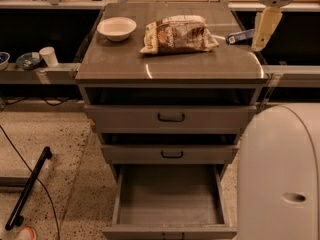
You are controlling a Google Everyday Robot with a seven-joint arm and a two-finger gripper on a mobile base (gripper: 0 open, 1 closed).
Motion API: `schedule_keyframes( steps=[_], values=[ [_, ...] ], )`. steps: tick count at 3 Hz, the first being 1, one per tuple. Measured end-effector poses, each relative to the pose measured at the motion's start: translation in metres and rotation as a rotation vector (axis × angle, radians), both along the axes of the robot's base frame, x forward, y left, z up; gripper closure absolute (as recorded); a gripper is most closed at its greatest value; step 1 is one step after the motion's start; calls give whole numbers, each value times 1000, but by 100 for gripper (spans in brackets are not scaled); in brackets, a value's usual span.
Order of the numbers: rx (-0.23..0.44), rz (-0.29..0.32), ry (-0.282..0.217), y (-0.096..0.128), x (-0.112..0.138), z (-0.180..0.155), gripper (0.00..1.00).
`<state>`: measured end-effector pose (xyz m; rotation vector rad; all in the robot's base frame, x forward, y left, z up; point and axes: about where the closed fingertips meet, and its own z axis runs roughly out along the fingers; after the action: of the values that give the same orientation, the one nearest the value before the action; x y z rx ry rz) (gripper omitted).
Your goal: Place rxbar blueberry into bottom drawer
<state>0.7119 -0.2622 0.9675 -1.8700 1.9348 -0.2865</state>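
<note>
The rxbar blueberry (239,36) lies flat on the cabinet top (170,66), at its 3 o'clock edge. My gripper (260,40) hangs just at the bar's 3 o'clock, pointing down. I cannot tell whether it is clenched or released, nor whether it touches the bar. A crinkled snack bag (177,35) sits at the bar's 9 o'clock, with a white bowl (116,28) beyond it. The bottom drawer (170,196) stands pulled open at 6 o'clock, well below.

- cabinet top (170,66): grey, flat, carries three things
- white bowl (116,28): 10 o'clock corner
- snack bag (177,35): brown-white, centre toward 12 o'clock
- rxbar blueberry (239,36): 2 o'clock edge
- gripper (259,43): above the 2-3 o'clock edge, just beside the bar
</note>
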Motion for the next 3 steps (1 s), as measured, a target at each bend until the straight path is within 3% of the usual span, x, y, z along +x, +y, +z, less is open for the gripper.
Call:
schedule_keyframes(
  steps=[2,3],
  values=[
    [1,-10,-54,2,28,-4,0],
    [0,-84,-48,-11,36,-16,0]
  ],
)
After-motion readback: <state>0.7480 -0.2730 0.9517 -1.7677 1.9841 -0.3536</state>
